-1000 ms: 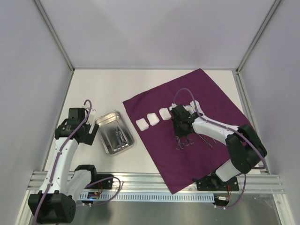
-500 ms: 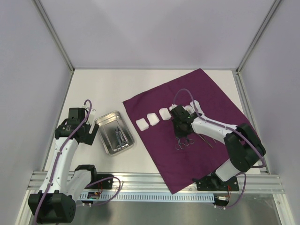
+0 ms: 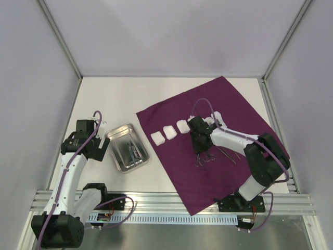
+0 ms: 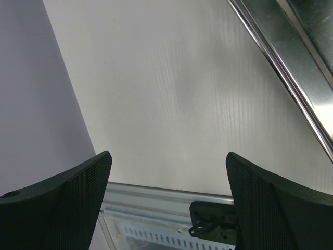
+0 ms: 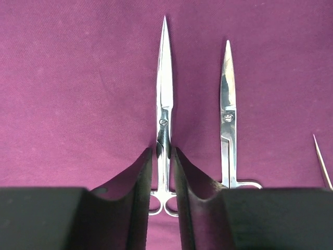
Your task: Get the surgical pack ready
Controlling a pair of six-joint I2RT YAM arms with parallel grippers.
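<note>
Right wrist view: shiny scissors (image 5: 164, 104) lie on flat purple cloth (image 5: 78, 78), right gripper (image 5: 162, 152) slightly parted around them; left gripper (image 4: 167, 154) gapes empty.

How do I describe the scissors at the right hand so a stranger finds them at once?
On the purple cloth, nearer the arms than the white gauze pads, steel instruments lie side by side. Take the scissors between the right hand's fingers; a similar pair lies to their right.
</note>
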